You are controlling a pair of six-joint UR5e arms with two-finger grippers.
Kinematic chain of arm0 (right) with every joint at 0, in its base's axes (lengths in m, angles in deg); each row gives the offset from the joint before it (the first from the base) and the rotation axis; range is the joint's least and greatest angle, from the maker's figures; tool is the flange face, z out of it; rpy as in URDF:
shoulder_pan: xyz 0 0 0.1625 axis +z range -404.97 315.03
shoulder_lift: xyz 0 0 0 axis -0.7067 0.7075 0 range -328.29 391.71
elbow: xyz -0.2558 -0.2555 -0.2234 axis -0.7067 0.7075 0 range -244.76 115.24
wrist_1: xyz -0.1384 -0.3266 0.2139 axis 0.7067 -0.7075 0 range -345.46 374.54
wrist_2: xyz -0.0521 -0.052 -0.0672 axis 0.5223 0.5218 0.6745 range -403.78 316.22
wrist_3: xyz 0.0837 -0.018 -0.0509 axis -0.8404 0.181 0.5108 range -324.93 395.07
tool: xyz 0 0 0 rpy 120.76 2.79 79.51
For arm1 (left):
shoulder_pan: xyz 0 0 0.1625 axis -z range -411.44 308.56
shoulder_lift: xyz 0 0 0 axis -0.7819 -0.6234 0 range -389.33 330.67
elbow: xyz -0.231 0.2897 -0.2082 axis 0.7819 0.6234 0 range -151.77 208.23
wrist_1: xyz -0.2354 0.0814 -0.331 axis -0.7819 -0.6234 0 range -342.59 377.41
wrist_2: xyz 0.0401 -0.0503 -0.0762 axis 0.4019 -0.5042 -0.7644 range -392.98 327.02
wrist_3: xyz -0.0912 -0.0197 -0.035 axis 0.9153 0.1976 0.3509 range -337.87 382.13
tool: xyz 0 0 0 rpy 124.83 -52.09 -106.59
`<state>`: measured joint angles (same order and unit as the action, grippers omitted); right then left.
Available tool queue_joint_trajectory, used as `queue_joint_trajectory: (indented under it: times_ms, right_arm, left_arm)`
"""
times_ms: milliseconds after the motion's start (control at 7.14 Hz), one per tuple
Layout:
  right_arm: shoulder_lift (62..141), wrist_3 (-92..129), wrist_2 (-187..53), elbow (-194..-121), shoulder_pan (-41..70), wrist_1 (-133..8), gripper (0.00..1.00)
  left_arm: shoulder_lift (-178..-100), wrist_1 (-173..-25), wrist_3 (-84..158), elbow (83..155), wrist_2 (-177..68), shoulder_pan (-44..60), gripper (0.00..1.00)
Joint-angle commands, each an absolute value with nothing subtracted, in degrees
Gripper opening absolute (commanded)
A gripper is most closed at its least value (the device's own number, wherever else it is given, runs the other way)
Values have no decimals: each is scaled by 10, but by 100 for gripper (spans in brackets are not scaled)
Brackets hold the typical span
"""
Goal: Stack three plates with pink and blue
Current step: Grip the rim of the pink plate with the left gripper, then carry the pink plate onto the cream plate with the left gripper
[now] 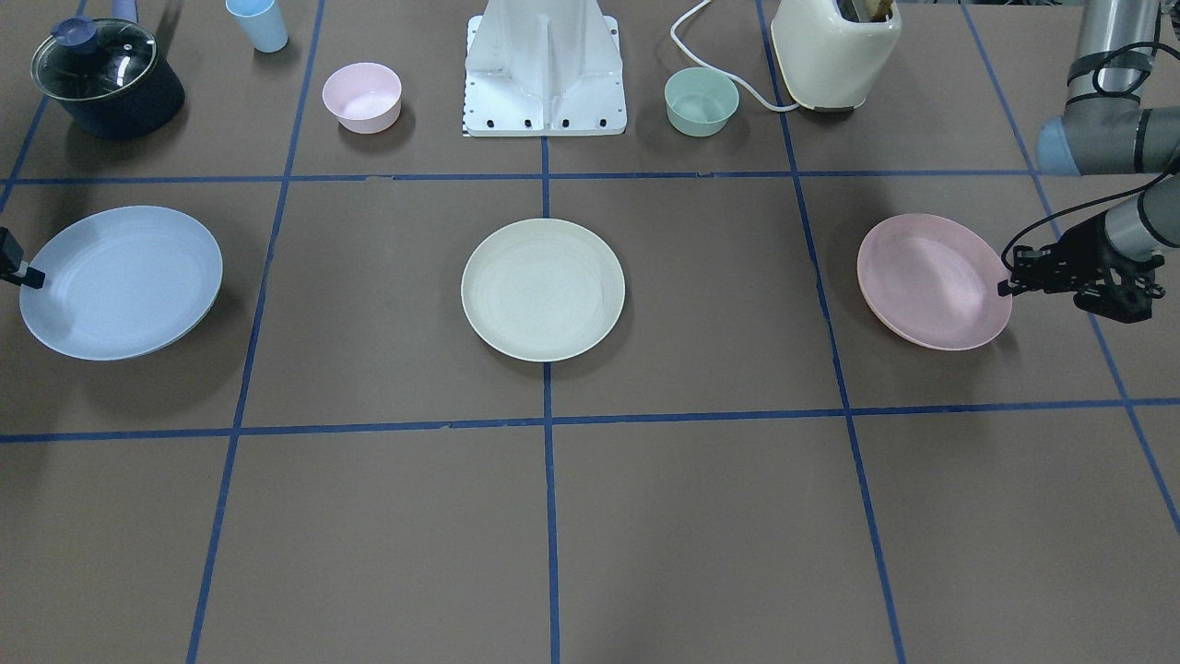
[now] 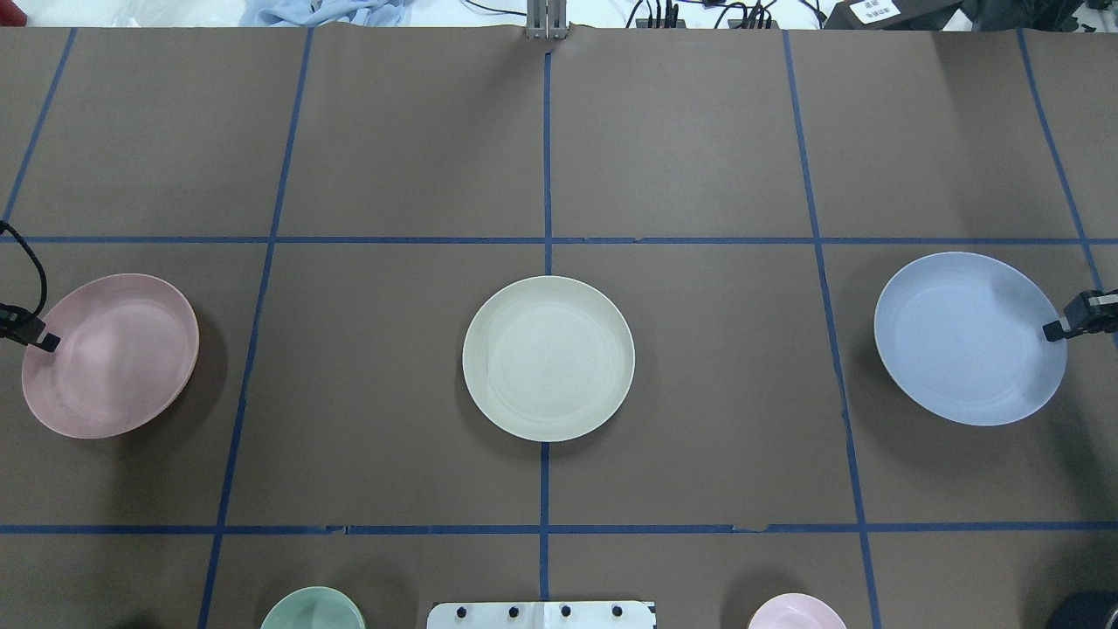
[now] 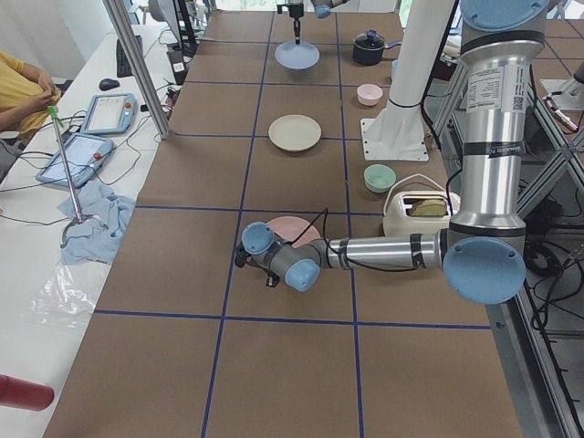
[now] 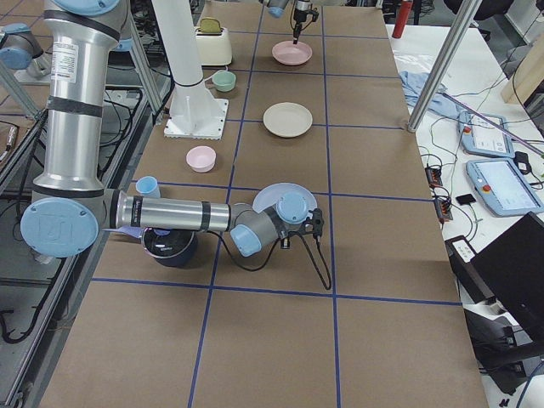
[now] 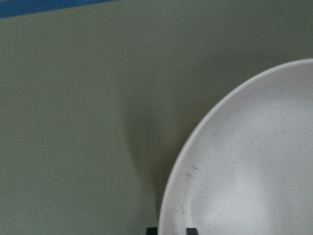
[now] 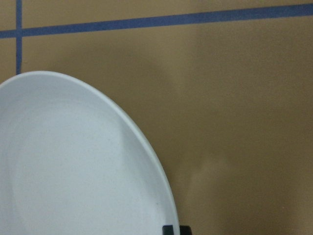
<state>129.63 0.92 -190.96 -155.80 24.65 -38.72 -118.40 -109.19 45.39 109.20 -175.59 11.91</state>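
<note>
The cream plate (image 1: 542, 289) lies flat at the table's middle and also shows in the overhead view (image 2: 548, 358). The pale pink plate (image 1: 931, 281) (image 2: 109, 354) is tilted, with a shadow offset beneath it. My left gripper (image 1: 1007, 284) (image 2: 45, 341) is shut on its outer rim. The left wrist view shows that rim (image 5: 171, 196) between my fingertips (image 5: 191, 230). The light blue plate (image 1: 120, 281) (image 2: 969, 336) is tilted too. My right gripper (image 1: 32, 277) (image 2: 1052, 331) is shut on its outer rim (image 6: 161, 181).
Along the robot's side stand a lidded dark pot (image 1: 106, 78), a small blue cup (image 1: 258, 23), a small pink bowl (image 1: 361, 97), the robot base (image 1: 544, 83), a small green bowl (image 1: 701, 101) and a cream toaster (image 1: 834, 51) with its cord.
</note>
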Motion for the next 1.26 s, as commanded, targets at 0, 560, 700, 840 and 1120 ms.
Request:
queue_joint_trajectory:
  times_ms: [0, 560, 700, 840, 1120]
  right_arm:
    - [1294, 7, -1925, -1560, 253, -387, 0]
    - [1288, -9, -1931, -1568, 253, -387, 0]
    - [1286, -19, -1931, -1570, 253, -387, 0]
    - [1284, -25, -1932, -1576, 253, -387, 0]
    - [1269, -51, -1932, -1582, 253, -387, 0]
  left_arm:
    - [-1197, -1092, 486, 1115, -1826, 119, 0]
    - [-1304, -1090, 731, 1193, -1862, 93, 0]
    - [-1329, -1089, 795, 1209, -1844, 56, 0]
    - [-1368, -1088, 855, 1209, -1801, 16, 0]
    - [-1435, -1086, 931, 1201, -1733, -66, 0]
